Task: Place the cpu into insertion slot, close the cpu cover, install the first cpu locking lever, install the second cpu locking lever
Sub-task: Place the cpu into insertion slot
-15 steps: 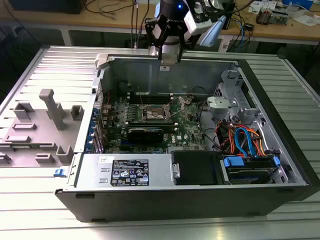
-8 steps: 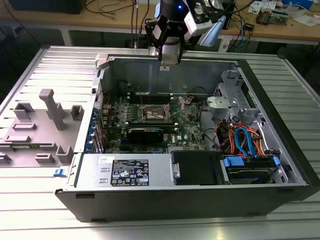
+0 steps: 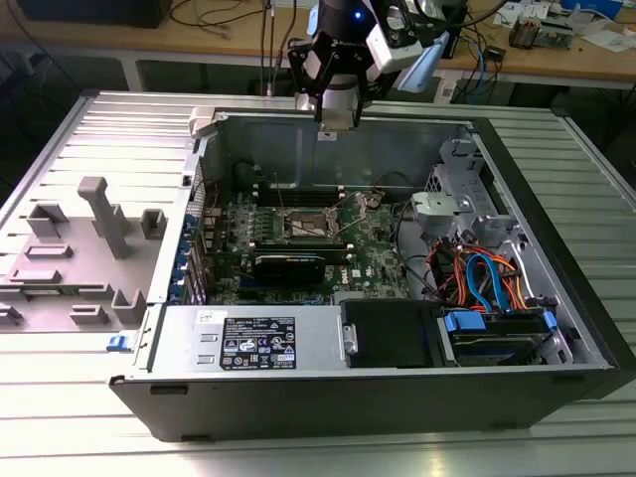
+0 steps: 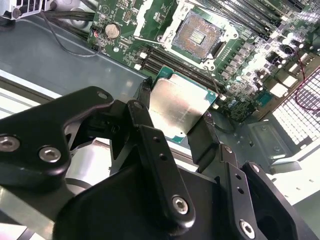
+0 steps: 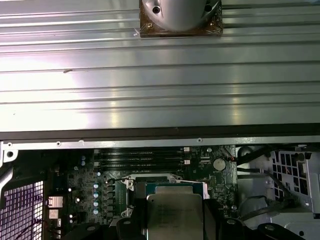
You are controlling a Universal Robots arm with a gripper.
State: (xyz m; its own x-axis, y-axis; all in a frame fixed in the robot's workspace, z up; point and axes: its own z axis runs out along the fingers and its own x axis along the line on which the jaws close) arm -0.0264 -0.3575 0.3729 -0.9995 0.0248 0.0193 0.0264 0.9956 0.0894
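ROBOT LIFTS PROCESSOR OVER OPEN COMPUTER: The black jaws of the robot arm [image 3: 343,45] pinch the cpu [image 4: 181,102] by 2 opposite edges. Its dull silver top faces both wrist cameras, and a thin green rim shows around it. The chip hangs in the air, touching nothing but the jaws. Below the jaws lies the open computer case [image 3: 397,397], resting on a ribbed metal desk [image 3: 89,437]. In the exterior view the jaws hover over one long wall of the case, well above the green circuit board [image 4: 240,60]. The insertion slot [image 4: 200,32] sits on that board, well apart from the jaws, its dark contact field bare inside a silvery rim. The cpu cover [image 4: 150,19] appears swung up and open just beside the slot, on the side nearest a round coin battery [image 4: 112,31]. Long black memory slots [image 4: 172,62] run between the jaws and the insertion slot. A grey plastic fixture [image 3: 94,234] stands on the desk, well away from the jaws.
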